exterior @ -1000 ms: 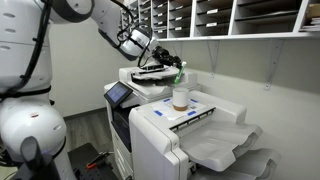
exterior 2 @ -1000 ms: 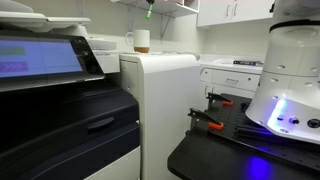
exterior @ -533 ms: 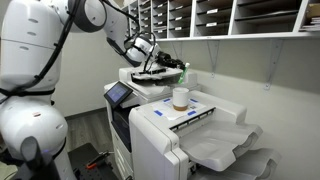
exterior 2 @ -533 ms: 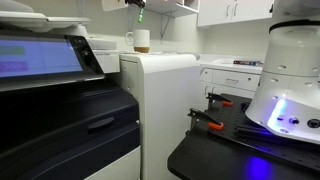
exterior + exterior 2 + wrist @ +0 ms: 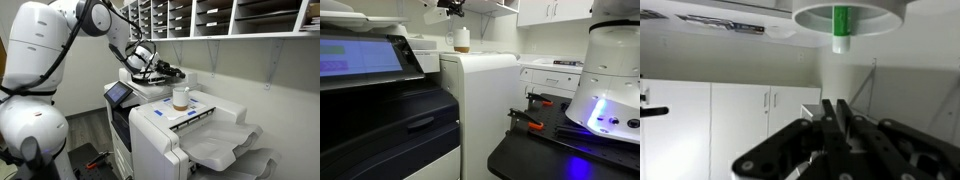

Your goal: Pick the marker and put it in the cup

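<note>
— How did the fingers (image 5: 843,118) stand?

— In the wrist view they were nearly closed, a small gap between the tips, with nothing held between them.

— And the marker (image 5: 841,22)?

— It was well clear of them. It was green with a pale end and showed inside the round rim of the cup (image 5: 870,18) at the top edge of that view.

— Where was the cup itself?

— In both exterior views it stood upright on the tabletop (image 5: 212,104), which was the flat top of the printer (image 5: 150,135). The fingers hung above the cup and a little to one side, apart from it. In those views the marker's pale end stuck up out of the cup.
</note>
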### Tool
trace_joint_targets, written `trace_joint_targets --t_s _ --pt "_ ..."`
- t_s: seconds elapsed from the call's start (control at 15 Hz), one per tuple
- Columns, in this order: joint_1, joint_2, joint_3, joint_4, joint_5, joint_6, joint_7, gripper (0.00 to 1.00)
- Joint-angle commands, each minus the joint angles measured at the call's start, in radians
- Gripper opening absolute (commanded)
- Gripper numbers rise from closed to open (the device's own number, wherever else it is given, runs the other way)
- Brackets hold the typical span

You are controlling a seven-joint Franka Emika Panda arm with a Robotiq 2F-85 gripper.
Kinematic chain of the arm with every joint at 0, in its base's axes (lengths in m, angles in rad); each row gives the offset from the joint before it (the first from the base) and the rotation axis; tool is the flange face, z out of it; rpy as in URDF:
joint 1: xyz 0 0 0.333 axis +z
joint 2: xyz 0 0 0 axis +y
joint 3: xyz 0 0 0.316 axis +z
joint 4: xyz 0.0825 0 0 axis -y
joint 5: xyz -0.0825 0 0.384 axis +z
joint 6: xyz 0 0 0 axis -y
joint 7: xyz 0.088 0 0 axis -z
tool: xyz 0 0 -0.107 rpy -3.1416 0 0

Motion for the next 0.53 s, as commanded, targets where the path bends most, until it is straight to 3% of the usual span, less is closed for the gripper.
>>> trace_joint_targets --t_s 0.0,0.47 --pt "0.000 -0.027 -0.008 -0.055 0.014 0.059 0.028 0.39" --pt "-0.042 -0.259 -0.010 -0.235 0.200 0.350 0.076 0.88"
